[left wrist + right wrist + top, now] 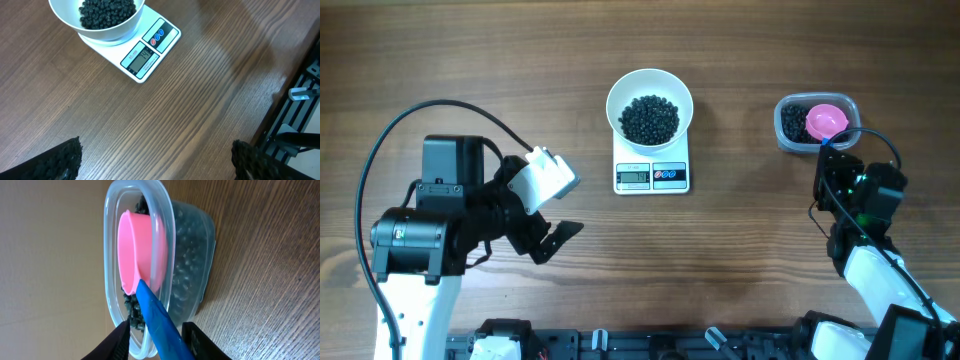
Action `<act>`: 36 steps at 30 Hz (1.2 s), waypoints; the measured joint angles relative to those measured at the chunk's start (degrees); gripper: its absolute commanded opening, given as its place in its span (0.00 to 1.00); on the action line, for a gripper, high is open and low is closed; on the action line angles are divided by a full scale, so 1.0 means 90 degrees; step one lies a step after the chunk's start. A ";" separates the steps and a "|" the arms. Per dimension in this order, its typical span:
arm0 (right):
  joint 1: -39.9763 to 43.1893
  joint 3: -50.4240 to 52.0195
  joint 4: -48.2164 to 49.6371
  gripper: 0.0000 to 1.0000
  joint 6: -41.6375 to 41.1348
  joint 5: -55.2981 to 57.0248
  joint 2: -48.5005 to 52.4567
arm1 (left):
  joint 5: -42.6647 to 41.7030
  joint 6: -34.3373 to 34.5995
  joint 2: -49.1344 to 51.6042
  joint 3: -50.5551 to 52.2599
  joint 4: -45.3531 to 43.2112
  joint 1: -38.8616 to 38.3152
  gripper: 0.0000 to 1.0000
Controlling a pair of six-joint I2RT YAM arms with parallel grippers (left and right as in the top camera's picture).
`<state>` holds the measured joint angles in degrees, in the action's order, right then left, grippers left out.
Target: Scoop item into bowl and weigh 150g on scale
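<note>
The white bowl [616, 98] stands on the white scale [651, 176] and holds a heap of black beads [649, 118]; in the left wrist view the bowl [65, 20] and scale [150, 50] lie top left. My left gripper [548, 242] hovers wide open over bare wood, left of the scale, with nothing between its jaws [157, 160]. A pink scoop [142, 245] with a blue handle [160, 320] rests in the clear tub [192, 255] of beads [132, 307]. My right gripper [157, 342] straddles the handle, with a narrow gap showing on each side.
The clear tub [788, 125] sits at the far right of the wooden table, just beyond my right gripper [832, 162]. A black rail [300, 100] runs along the table's near edge. The left arm's black cable [440, 105] loops over the table.
</note>
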<state>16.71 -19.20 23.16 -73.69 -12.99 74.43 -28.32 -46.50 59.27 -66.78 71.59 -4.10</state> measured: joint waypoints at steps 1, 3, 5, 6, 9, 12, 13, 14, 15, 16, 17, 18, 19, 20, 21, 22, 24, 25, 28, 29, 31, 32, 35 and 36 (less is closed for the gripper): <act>0.0000 0.0000 0.0000 0.40 0.0000 0.0005 0.0000 | 0.0000 0.0000 0.0000 0.0000 0.0000 0.0000 1.00; 0.0000 0.0000 0.0000 0.40 0.0005 0.0051 0.0000 | -0.0002 0.0000 0.0000 0.0000 0.0000 0.0000 1.00; 0.0000 0.0000 0.0000 0.40 0.0000 0.0102 0.0000 | 0.0000 0.0000 0.0000 0.0000 0.0000 0.0000 1.00; 0.0000 0.0000 0.0000 0.40 0.0000 0.0124 0.0000 | 0.0000 0.0000 0.0000 0.0000 0.0000 0.0000 1.00; 0.0000 0.0000 0.0002 0.39 0.0000 0.0165 0.0066 | 0.0000 0.0000 0.0000 0.0000 0.0000 0.0000 1.00; 0.0000 0.0000 0.0002 0.38 0.0000 0.0163 0.0151 | -0.0002 0.0000 0.0000 0.0000 0.0000 0.0000 1.00; 0.0000 0.0000 0.0002 0.38 0.0000 0.0163 0.0168 | -0.0002 0.0000 0.0000 0.0000 0.0000 0.0000 1.00; 0.0000 0.0000 0.0002 0.38 0.0000 0.0163 0.0170 | 0.0000 0.0000 0.0000 0.0000 0.0000 0.0000 1.00; 0.0000 0.0000 0.0005 0.38 0.0000 0.0163 0.0170 | -0.0002 0.0000 0.0000 0.0000 0.0000 0.0000 1.00; 0.0000 0.0000 0.0005 0.38 0.0000 0.0163 0.0170 | -0.0002 0.0000 0.0000 0.0000 0.0000 0.0000 1.00; 0.0000 0.0000 0.0005 0.38 0.0000 0.0163 0.0170 | 0.0000 0.0000 0.0000 0.0000 0.0000 0.0000 1.00; 0.0000 0.0000 0.0005 0.38 0.0000 0.0163 0.0170 | 0.0000 0.0000 0.0000 0.0000 0.0000 0.0000 1.00; 0.0000 0.0000 0.0012 0.38 0.0000 0.0163 0.0170 | -0.0002 0.0002 0.0000 0.0000 0.0000 0.0000 1.00; 0.0000 0.0000 0.0032 0.38 0.0000 0.0163 0.0170 | 0.0000 0.0000 0.0000 0.0000 0.0000 0.0000 1.00; 0.0000 0.0002 0.0080 0.38 0.0000 0.0163 0.0170 | 0.0000 0.0000 0.0000 0.0000 0.0000 0.0000 1.00; 0.0000 0.0007 0.0185 0.38 0.0000 0.0163 0.0170 | 0.0000 0.0000 0.0000 0.0000 0.0000 0.0000 1.00; 0.0000 0.0007 0.0357 0.37 0.0000 0.0163 0.0170 | -0.0002 0.0000 0.0000 0.0000 0.0000 0.0000 1.00; 0.0000 0.0007 0.0393 0.37 0.0000 0.0163 0.0170 | 0.0000 0.0000 0.0000 0.0000 0.0000 0.0000 1.00; 0.0000 0.0007 0.0442 0.37 0.0000 0.0163 0.0170 | 0.0000 0.0000 0.0000 0.0000 0.0000 0.0000 1.00; 0.0000 0.0007 0.0442 0.37 0.0000 0.0163 0.0170 | 0.0000 0.0000 0.0000 0.0000 0.0000 0.0000 1.00; 0.0000 0.0007 0.0442 0.35 0.0000 0.0163 0.0170 | 0.0000 0.0000 0.0000 0.0000 0.0000 0.0000 1.00; 0.0000 0.0007 0.0442 0.32 0.0000 0.0160 0.0170 | 0.0000 0.0000 0.0000 0.0000 0.0000 0.0000 1.00; 0.0000 0.0007 0.0440 0.25 -0.0007 0.0160 0.0170 | 0.0000 0.0000 0.0000 0.0000 0.0000 0.0000 1.00; 0.0000 0.0007 0.0440 0.20 -0.0029 0.0160 0.0170 | -0.0002 0.0000 0.0000 0.0000 0.0000 0.0000 1.00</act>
<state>16.71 -19.14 27.11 -73.95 -11.55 75.96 -28.34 -46.50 59.27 -66.78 71.59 -4.10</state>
